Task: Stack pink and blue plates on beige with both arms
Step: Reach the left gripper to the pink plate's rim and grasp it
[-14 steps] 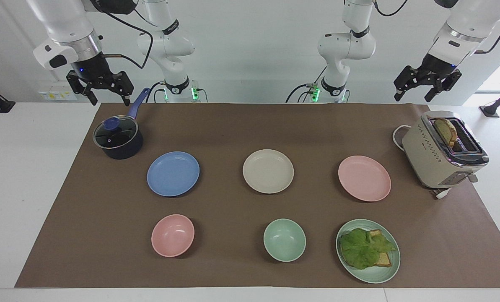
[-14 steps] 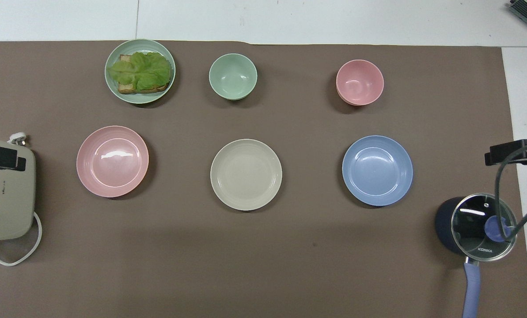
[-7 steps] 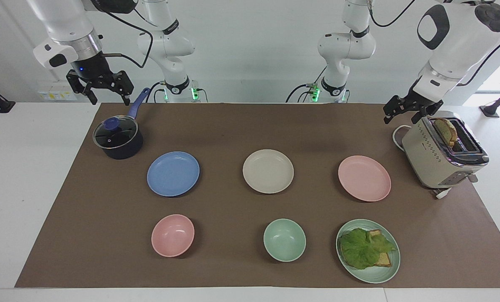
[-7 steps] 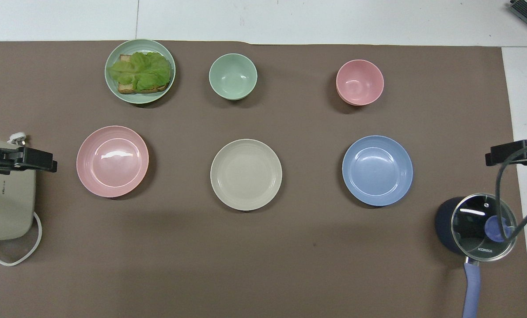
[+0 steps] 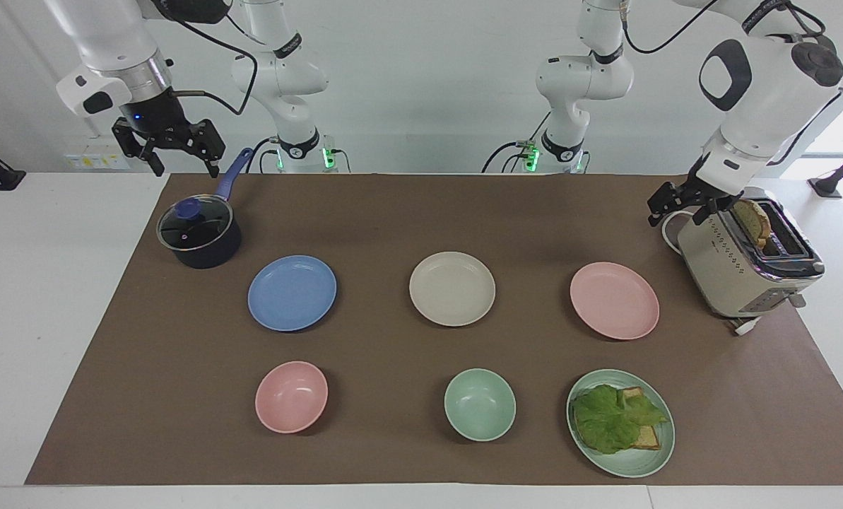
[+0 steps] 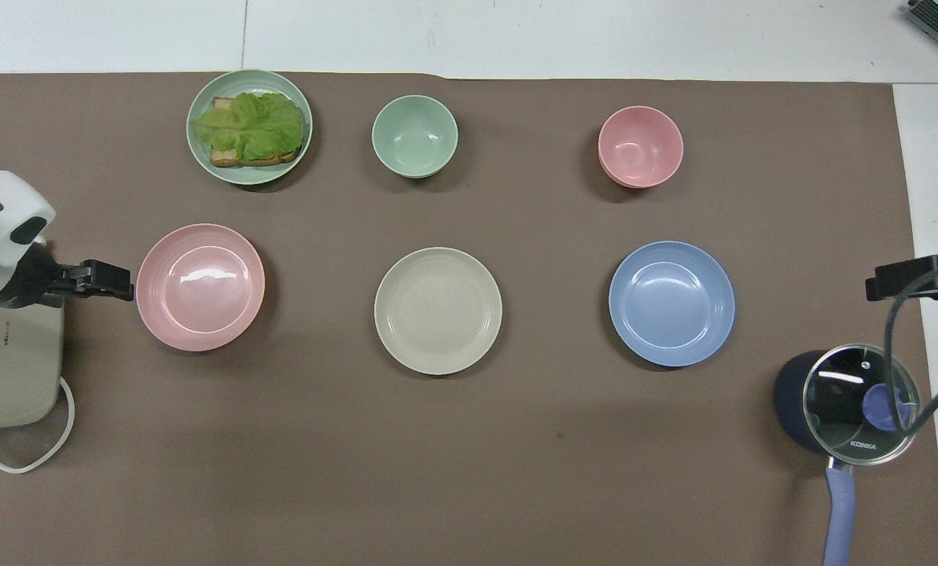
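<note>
Stacking is not yet begun; all three plates are lying apart on the tabletop (image 5: 407, 212).

Beige plate (image 5: 452, 288) is sitting between blue plate (image 5: 292, 293) and pink plate (image 5: 614, 300); left hand (image 5: 678, 203) is hovering beside the toaster (image 5: 746, 261), spread wide and empty; right hand (image 5: 169, 145) is waiting wide above the saucepan (image 5: 198, 233).

White jointed arms (image 5: 760, 78), black cables, black end effectors (green base lights).
</note>
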Controlling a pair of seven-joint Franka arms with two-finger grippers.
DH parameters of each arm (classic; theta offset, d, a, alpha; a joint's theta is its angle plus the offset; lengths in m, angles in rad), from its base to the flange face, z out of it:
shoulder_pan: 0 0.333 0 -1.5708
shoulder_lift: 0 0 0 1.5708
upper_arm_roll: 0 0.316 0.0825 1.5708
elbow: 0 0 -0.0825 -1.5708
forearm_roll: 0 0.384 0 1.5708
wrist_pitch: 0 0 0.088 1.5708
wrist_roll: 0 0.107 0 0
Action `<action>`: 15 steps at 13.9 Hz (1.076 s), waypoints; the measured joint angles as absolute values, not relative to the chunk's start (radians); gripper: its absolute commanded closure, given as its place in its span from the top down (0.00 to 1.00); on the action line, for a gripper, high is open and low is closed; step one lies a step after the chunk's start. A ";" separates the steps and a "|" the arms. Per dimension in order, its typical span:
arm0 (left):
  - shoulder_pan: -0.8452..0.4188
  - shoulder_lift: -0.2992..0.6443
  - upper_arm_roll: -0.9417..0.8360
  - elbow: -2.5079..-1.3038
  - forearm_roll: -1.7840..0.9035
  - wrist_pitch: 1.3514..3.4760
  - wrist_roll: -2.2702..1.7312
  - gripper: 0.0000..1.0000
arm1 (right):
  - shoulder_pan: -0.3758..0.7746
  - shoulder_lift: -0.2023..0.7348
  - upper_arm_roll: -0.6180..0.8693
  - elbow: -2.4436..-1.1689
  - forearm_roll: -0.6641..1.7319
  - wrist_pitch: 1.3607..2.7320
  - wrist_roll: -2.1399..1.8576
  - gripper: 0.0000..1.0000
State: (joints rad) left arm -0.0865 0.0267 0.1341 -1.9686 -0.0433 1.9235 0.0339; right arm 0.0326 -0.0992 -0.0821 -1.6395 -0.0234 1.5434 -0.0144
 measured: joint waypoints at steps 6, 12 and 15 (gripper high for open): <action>-0.056 0.171 0.135 -2.045 -0.043 2.131 0.034 1.00 | 0.033 -0.099 -0.082 -1.643 -0.023 1.543 -0.014 1.00; -0.040 0.225 0.134 -2.082 -0.043 2.177 0.018 0.81 | 0.033 -0.100 -0.082 -1.645 -0.023 1.543 -0.014 1.00; -0.041 0.225 0.129 -2.087 -0.043 2.180 0.011 0.21 | 0.033 -0.101 -0.082 -1.645 -0.023 1.543 -0.014 1.00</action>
State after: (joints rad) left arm -0.0407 0.2248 0.1288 -2.0870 -0.0433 2.1801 0.0109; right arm 0.0326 -0.1005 -0.0821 -1.6453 -0.0234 1.5434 -0.0144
